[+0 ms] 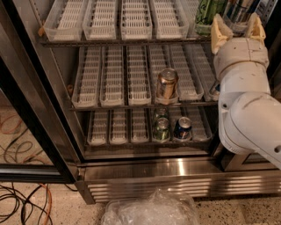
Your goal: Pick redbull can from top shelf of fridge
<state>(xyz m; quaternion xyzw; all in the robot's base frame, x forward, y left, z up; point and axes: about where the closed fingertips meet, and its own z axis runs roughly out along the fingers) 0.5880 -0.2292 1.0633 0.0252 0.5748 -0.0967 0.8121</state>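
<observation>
The redbull can (237, 9), blue and silver, stands at the far right of the top shelf (131, 40), cut off by the top edge of the view. A tall green-and-black can (208, 13) stands just left of it. My gripper (237, 30) is raised in front of the redbull can. Its cream fingers (219, 34) are spread apart, one on each side of the can's lower part, not closed on it. The white arm (246, 101) fills the right side and hides the fridge's right edge.
A copper-gold can (167, 83) stands on the middle rack. A blue can (182, 128) and green cans (161, 130) stand on the lowest rack. The black-framed door (30, 114) hangs open at left. A clear plastic bag (149, 210) and cables (22, 202) lie on the floor.
</observation>
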